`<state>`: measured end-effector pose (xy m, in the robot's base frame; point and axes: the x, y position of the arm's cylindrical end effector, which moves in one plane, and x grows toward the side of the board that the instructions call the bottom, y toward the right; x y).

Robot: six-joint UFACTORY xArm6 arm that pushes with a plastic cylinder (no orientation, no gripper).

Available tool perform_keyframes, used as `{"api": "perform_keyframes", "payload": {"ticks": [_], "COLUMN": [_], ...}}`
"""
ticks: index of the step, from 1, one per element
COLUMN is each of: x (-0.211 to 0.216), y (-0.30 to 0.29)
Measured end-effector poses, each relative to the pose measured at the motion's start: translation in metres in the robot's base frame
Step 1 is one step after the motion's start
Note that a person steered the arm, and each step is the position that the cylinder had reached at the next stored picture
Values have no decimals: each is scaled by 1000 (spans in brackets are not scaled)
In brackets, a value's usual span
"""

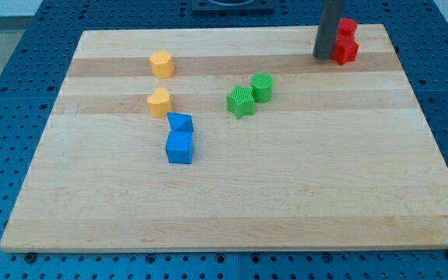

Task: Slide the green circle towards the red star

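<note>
The green circle [262,86] sits a little right of the board's middle, toward the view's top, touching or nearly touching a green star [240,102] at its lower left. Two red blocks stand at the view's top right: one [345,50] in front and one [348,28] behind it; the front one is the star, though the rod partly hides them. My tip [323,57] rests on the board just left of the front red block, well to the upper right of the green circle.
A yellow block [162,64] and a second yellow block [159,102] lie at the view's left of centre. A blue block [180,122] and a blue cube [180,147] sit below them. The wooden board [232,210] lies on a blue perforated table.
</note>
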<state>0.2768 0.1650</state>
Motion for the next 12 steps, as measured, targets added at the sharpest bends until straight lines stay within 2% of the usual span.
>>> {"api": "perform_keyframes", "payload": {"ticks": [2, 3, 5, 6, 7, 8, 10, 12], "x": [1, 28, 34, 62, 81, 83, 91, 130], "y": [4, -41, -152, -175, -172, -152, -78, -24]}}
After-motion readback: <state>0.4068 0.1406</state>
